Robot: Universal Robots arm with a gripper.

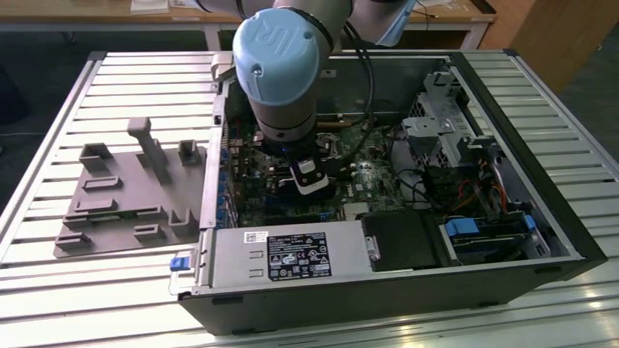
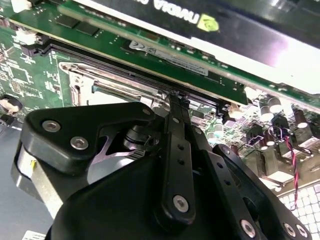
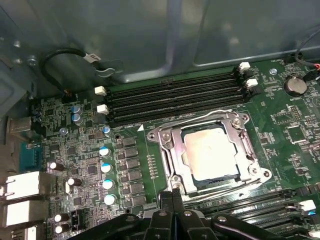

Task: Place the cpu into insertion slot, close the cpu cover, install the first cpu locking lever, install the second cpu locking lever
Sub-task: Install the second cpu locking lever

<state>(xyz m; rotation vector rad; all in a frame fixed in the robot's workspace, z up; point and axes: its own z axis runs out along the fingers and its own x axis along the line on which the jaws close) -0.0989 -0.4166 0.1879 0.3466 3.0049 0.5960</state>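
Inside an opened desktop PC, the cpu [image 3: 210,152] sits flat in the insertion slot [image 3: 245,172], its pale metal top showing through the window of the cpu cover [image 3: 170,150], which lies folded down around it. Thin wire locking levers [image 3: 200,119] run along the socket's edges in the first wrist view; whether they're latched can't be told. The gripper [image 3: 172,196] hovers just beside the socket's near edge w/ its black fingers [image 3: 165,200] pressed together, holding nothing. In the exterior view the arm [image 1: 280,69] reaches straight down into the case [image 1: 503,94] over the green motherboard [image 1: 367,181], and a grey fixture tray [image 1: 116,210] rests apart on the table at the exterior view's left.

Handling, as a judgement: the chip looks light, stiff and slick-topped, w/ a delicate underside, so it's best taken by opposite edges, never the face. The cover looks like thin sheet metal, springy, best pushed near its free edge. The levers look like stiff spring wire, likely to snap back; take them at the bent handle end. The memory slots [image 3: 175,97] crowd two sides, approx. no room for sideways slips.
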